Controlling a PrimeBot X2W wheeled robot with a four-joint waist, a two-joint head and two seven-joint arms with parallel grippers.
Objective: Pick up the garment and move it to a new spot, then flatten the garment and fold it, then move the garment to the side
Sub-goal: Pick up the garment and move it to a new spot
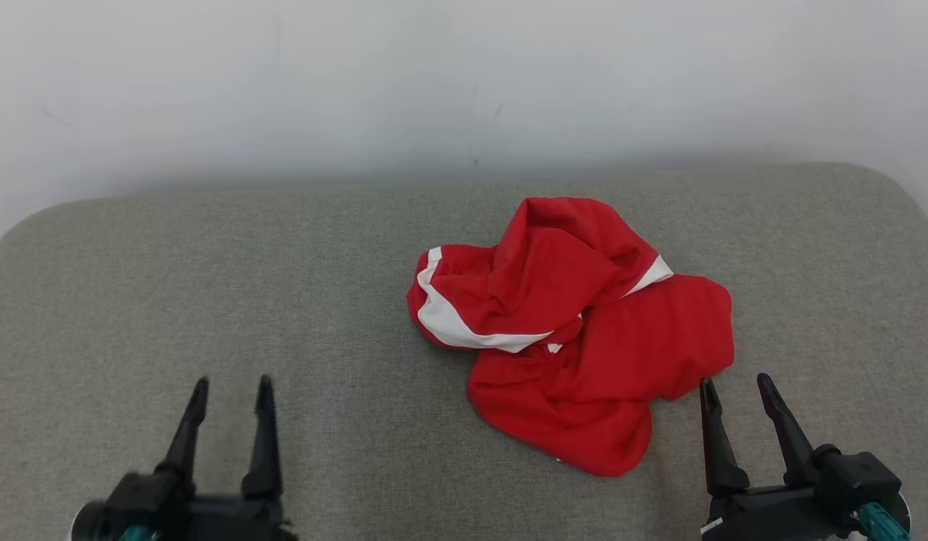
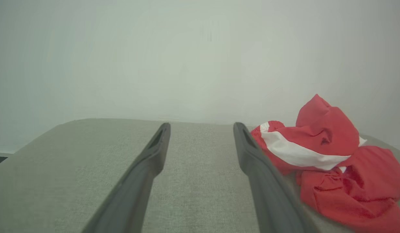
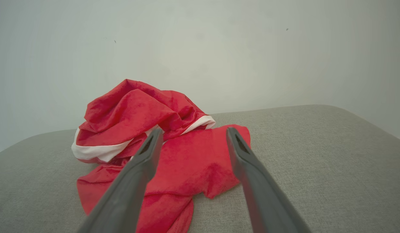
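Red garment (image 1: 576, 330) with white trim lies crumpled on the grey cushion (image 1: 208, 285), about 4 o'clock from the middle of the head view. It's at 11 o'clock off the right gripper (image 1: 735, 378) and 2 o'clock off the left gripper (image 1: 232, 379); both sets of fingers are spread wide and hold nothing. Looks light, soft and limp, probably slick, so expect sag and drag; I'd pinch the raised fold at its 12 o'clock, or the white band at 9 o'clock, with a deep bite.
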